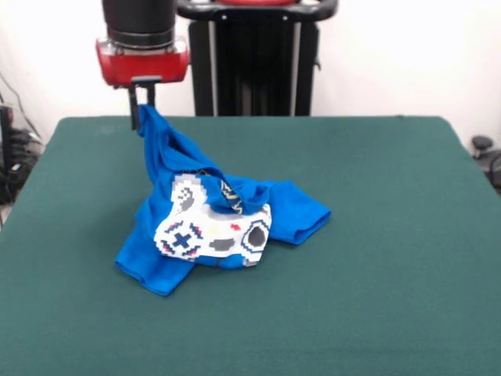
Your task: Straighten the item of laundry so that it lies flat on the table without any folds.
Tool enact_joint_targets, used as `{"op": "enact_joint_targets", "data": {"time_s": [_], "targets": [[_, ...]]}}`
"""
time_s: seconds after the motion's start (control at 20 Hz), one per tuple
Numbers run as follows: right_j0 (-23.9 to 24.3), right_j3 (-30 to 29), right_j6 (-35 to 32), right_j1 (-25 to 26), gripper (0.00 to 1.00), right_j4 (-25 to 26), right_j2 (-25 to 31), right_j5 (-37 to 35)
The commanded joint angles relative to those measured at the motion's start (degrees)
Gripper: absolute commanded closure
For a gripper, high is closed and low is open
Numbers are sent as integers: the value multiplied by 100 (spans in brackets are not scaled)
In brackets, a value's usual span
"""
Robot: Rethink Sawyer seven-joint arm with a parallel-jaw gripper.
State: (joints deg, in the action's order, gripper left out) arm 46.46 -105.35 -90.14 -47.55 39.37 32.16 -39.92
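A bright blue T-shirt with a white pixel-art game controller print lies crumpled on the dark green table, left of centre. One corner of the shirt is pulled up into a peak at the back left. My gripper hangs from the red and black arm at the top left and is shut on that raised corner, holding it above the table. The rest of the shirt drapes down and rests bunched on the cloth, with the print folded over itself.
The robot's black pedestal stands behind the table's far edge. Cables and dark equipment sit off the table's left side, and a small dark object off the right side.
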Motion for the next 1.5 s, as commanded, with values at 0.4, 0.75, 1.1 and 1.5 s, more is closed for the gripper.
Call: {"op": "enact_joint_targets", "data": {"time_s": [0.4,0.75,1.1,1.5], "targets": [[119,-1582,-845,-616,100,77,-402,2546],[719,-1640,-214,-420,100,164,-214,2594],[1709,-1939,128,-118,100,185,720,2956],[2432,-2080,527,606,100,422,1510,2871]]}}
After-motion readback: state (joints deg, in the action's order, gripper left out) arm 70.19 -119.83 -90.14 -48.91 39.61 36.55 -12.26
